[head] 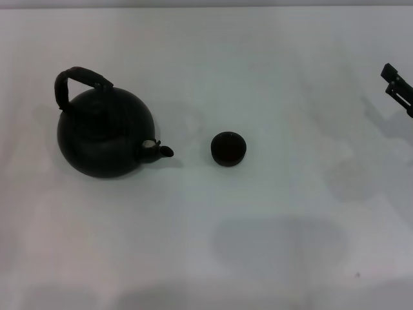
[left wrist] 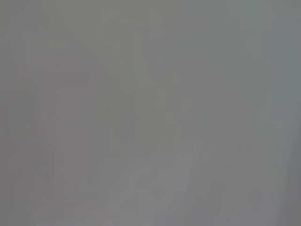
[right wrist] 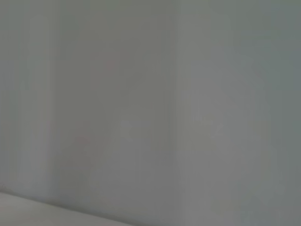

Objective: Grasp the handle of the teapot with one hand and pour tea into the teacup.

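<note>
The teapot (head: pixel 106 132) sits upright on the white table (head: pixel 271 258), over on my left side. Its handle (head: pixel 79 81) arches over the top, tilted toward the far-left, w/ the long axis running roughly left-right and a bit toward the back. The spout (head: pixel 161 151) points to my right, straight at the teacup (head: pixel 228 148), which stands upright just beyond the spout tip, apart from it, not touching.

My right gripper (head: pixel 399 87) shows only as a dark bit at the right edge of the head view, well apart from both things, w/ the cup lying between it and the pot. Can't tell if its fingers are wide or narrow; only a sliver shows. My left gripper isn't in the head view at all, and both wrist cams give nothing but blank grey, so no help there.

Key relation: the handle is on the far-left of the pot, the opposite side from my right gripper. By side of the table the left arm should be nearer, tho I can't see where it is.

Whether the cup holds tea: too dark inside to tell. So this fits either the pot waiting to be picked up or set back down after pouring.
</note>
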